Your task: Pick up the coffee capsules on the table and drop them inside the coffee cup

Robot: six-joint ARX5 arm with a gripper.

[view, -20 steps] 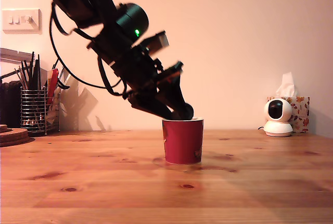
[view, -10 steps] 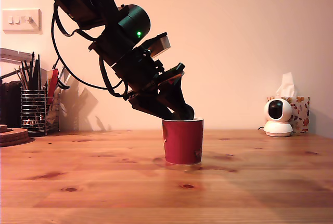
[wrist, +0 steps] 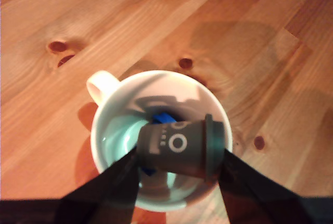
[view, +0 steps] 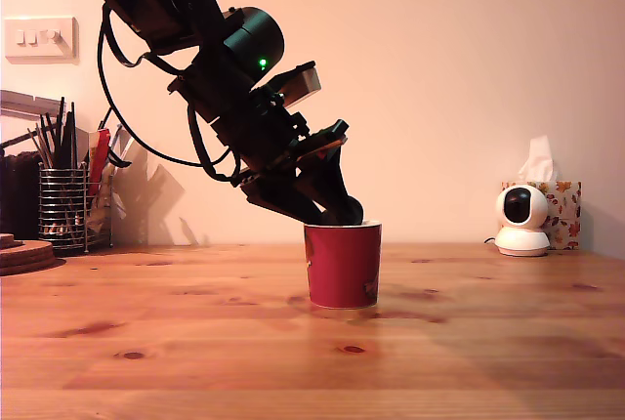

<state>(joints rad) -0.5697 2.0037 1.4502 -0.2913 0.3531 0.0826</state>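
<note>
Wide bare table [view: 176, 342] all round the coffee cup [view: 342, 269] in the exterior view. Wire utensil holder [view: 64, 207] well apart at the exterior view's left, white camera [view: 521, 220] and tissue box [view: 562, 207] well apart at its right. Arm [view: 225, 88] slanting down from the upper left, gripper [view: 344, 211] right at the cup's rim. Fingers [wrist: 117, 185] clamped on the coffee capsule [wrist: 179, 143], one at each end. Capsule dark, over the cup's open mouth, inside the pale rim's circle. Long axis lying level, running from finger to finger, wider flat rim against one finger. Pale handle [wrist: 101, 86] on the cup's side. Partly hidden under the capsule, a blue piece [wrist: 162, 115], too covered to identify.
</note>
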